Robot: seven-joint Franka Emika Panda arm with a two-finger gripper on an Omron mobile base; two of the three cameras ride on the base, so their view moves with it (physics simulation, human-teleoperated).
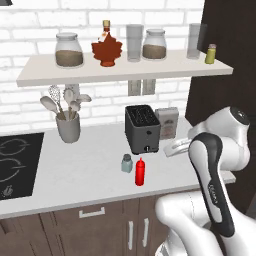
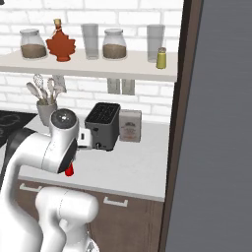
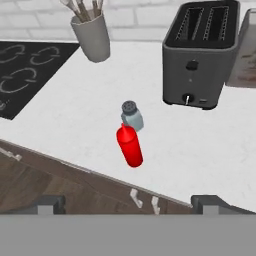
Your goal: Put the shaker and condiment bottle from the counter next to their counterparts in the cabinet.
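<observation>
The pale blue-grey shaker (image 1: 127, 163) stands on the off-white counter (image 1: 75, 172) in front of the toaster. Right beside it, nearer the front edge, is the red condiment bottle (image 1: 140, 171). The hand view looks down on both, shaker (image 3: 131, 115) and condiment bottle (image 3: 130, 146), standing close together. My gripper (image 3: 132, 205) hangs open above the counter's front edge, apart from them, with nothing between its fingers. Up on the cabinet shelf (image 1: 125, 72) stand the counterparts: the maple-leaf syrup bottle (image 1: 106, 48) and the yellow-green shaker (image 1: 211, 54). My arm hides most of the condiment bottle (image 2: 69, 171) in the right base view.
A dark toaster (image 1: 142, 129) and a small box (image 1: 167, 122) stand behind the two items. A grey utensil holder (image 1: 68, 127) and a black cooktop (image 1: 15, 165) lie to the left. Jars and tall glasses share the shelf. A tall dark panel (image 2: 216, 123) borders the right.
</observation>
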